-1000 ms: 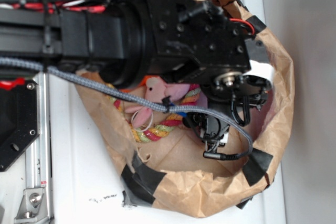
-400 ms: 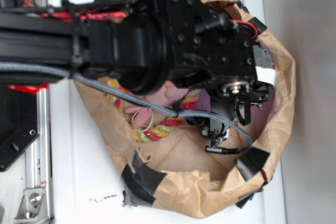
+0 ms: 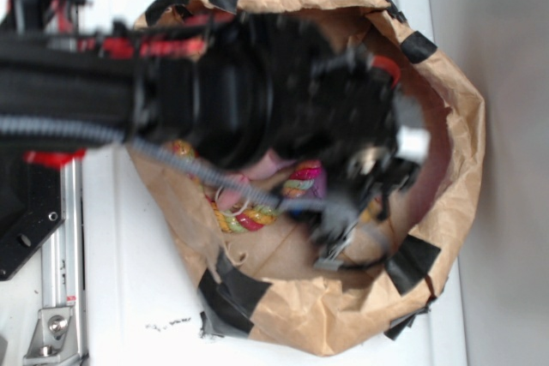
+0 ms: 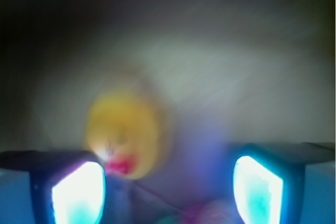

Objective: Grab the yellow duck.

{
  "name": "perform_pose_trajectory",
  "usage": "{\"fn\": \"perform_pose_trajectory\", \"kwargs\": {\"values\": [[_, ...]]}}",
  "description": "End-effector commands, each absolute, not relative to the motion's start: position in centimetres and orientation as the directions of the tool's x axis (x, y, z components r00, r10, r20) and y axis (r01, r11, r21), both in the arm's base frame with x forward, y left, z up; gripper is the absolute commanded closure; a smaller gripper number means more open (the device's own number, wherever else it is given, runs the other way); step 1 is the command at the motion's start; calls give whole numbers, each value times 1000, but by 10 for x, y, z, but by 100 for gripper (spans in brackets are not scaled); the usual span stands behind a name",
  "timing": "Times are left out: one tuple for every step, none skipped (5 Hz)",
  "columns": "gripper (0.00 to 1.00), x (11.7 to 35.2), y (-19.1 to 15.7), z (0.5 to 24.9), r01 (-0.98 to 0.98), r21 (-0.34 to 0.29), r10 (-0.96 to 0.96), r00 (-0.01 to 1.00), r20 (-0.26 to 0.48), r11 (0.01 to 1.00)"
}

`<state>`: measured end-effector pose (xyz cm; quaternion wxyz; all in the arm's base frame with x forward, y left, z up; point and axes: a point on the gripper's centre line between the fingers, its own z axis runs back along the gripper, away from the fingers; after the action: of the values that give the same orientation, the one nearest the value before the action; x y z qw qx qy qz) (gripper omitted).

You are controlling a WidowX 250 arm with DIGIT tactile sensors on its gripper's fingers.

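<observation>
Your wrist cam, near to far: black gripper point(image 4: 168, 182), jaws spread apart, nothing between; small rounded yellow rubber duck point(image 4: 124, 134) w/ red beak just beyond left finger point(image 4: 79, 192). Ext. view blurred: arm inside taped brown paper bag point(image 3: 455, 177), multicolour rope point(image 3: 244, 216) beside.

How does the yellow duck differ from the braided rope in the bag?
The yellow duck is a rounded, compact blob, plain yellow with a red beak; the rope is long, twisted and multicoloured: yellow, pink, green. The duck shows only in the blurred wrist view, ahead of the left finger; the rope shows in the exterior view, partly under the arm. Both are small toys.
</observation>
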<state>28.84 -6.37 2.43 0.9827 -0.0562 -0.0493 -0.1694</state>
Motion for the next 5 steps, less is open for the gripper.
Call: {"fn": "perform_pose_trajectory", "kwargs": {"values": [[0, 286, -82, 26, 391, -90, -375, 915, 150, 916], [0, 295, -73, 35, 368, -83, -350, 920, 176, 926], [0, 301, -70, 38, 360, -97, -339, 923, 179, 928], [24, 302, -73, 34, 369, -107, -346, 919, 187, 923], [100, 303, -74, 34, 362, -109, -336, 920, 200, 926]]}}
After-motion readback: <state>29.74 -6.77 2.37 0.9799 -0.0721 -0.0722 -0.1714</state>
